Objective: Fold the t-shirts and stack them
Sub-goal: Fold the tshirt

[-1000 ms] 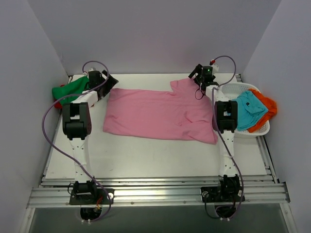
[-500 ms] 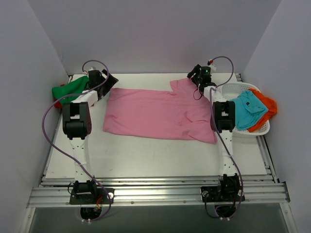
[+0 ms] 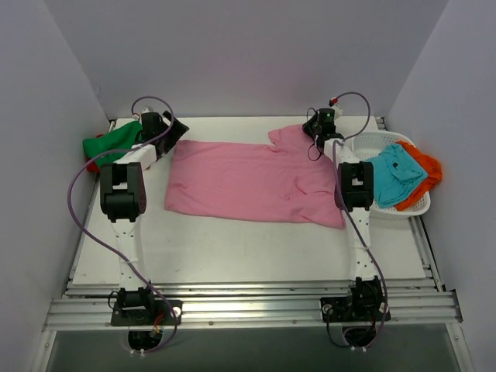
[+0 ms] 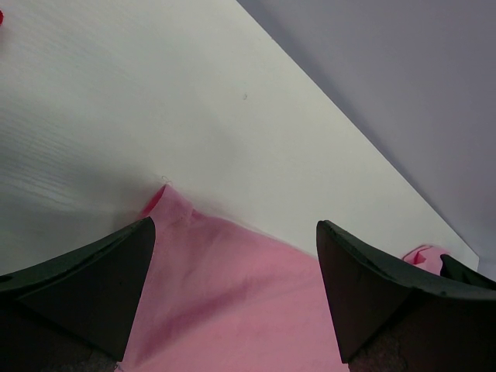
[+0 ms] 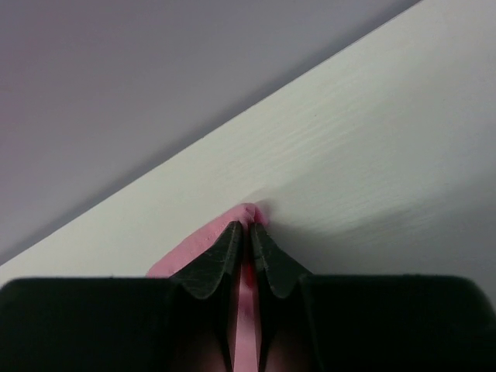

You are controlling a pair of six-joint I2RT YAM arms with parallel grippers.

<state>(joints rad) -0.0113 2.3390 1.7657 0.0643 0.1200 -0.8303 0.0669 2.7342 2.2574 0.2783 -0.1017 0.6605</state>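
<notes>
Since the pink shirt (image 3: 252, 182) is only spread flat on the bench (image 3: 232, 248), none of the 5 can be called folded or stacked yet: the green shirt (image 3: 108, 142) and red shirt (image 3: 93, 165) are bunched far-left, and the teal shirt (image 3: 397, 174) and orange shirt (image 3: 425, 167) are heaped in the basket (image 3: 372, 141). Its long axis is laid left-to-right with a sleeve at far-right, where the right pincer (image 5: 249, 226) is clamped on it. The left pincer (image 4: 235, 225) is held open over the far-left corner.

The right end effector (image 5: 248, 227) has clamped shut on the pink t-shirt (image 3: 248, 182).

The left arm (image 3: 122, 190) partly hides the green t-shirt (image 3: 107, 144).
</notes>
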